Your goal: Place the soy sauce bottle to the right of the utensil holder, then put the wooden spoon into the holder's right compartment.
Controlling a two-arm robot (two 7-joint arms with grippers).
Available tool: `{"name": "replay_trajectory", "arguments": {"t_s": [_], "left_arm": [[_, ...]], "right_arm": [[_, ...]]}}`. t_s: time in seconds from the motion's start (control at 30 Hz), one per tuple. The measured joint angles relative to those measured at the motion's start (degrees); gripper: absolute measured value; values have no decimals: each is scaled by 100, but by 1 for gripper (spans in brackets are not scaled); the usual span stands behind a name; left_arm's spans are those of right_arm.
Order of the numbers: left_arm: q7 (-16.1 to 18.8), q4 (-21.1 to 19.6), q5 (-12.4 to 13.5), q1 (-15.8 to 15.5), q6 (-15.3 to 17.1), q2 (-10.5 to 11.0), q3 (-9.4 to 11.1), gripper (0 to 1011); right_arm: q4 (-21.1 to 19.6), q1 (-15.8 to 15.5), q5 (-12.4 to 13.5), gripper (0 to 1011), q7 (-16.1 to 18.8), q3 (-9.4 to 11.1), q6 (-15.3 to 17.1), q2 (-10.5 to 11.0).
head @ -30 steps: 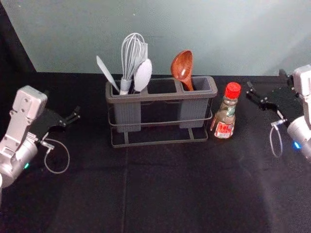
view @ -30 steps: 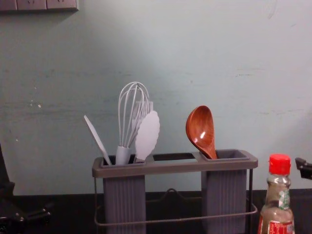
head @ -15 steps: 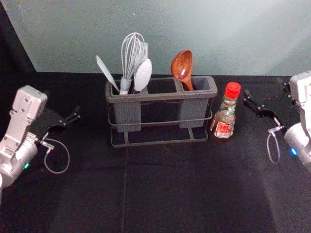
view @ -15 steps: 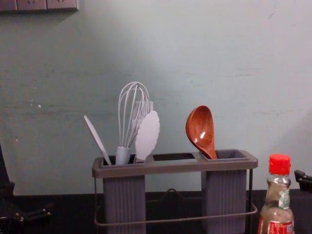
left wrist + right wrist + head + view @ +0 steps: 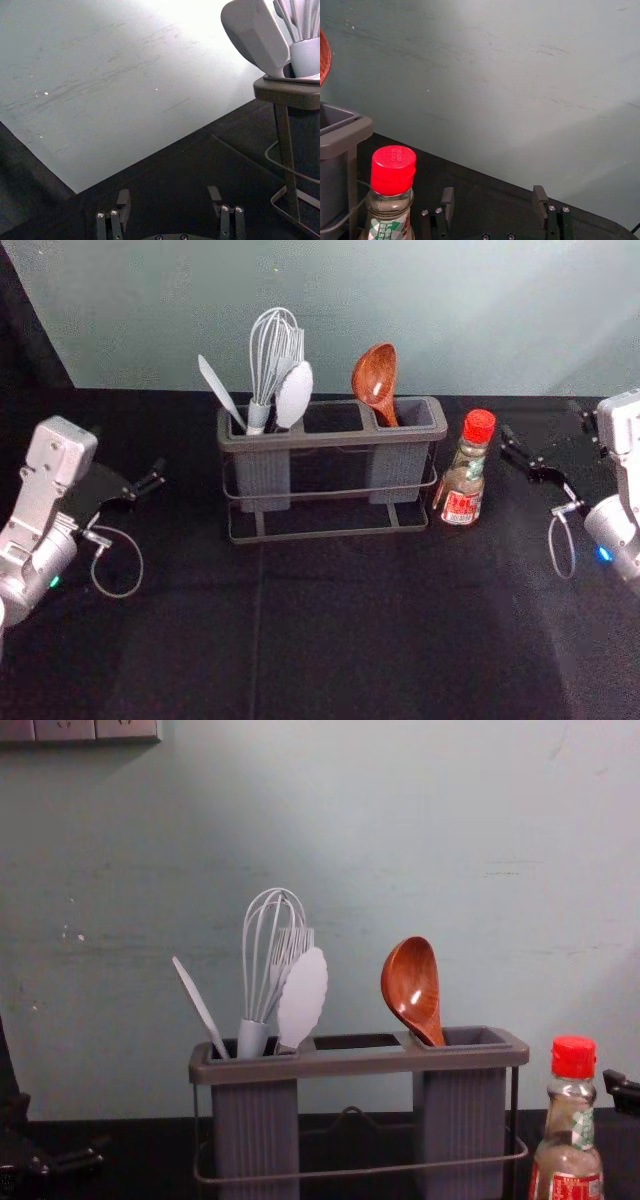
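An open lane of black cloth (image 5: 350, 630) runs along the front of the utensil holder (image 5: 330, 440). The soy sauce bottle (image 5: 461, 485) obstructs side access at the holder's right end. Free passage exists between bottle and right gripper (image 5: 540, 418). The wooden spoon (image 5: 375, 380) partly obstructs the right compartment's opening from above. The wall (image 5: 450, 310) limits rear clearance.

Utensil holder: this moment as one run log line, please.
bottle: upright, right of holder; spoon: in right compartment; right gripper: open, right of bottle; left gripper: open, left of holder
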Motion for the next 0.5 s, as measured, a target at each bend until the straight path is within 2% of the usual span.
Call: {"name": "replay_trajectory", "arguments": {"t_s": [0.5], "left_arm": [[0, 0, 0, 0, 0, 0, 0, 1011]], "right_arm": [[-10, 8, 3, 1002, 0, -6, 24, 6]]}}
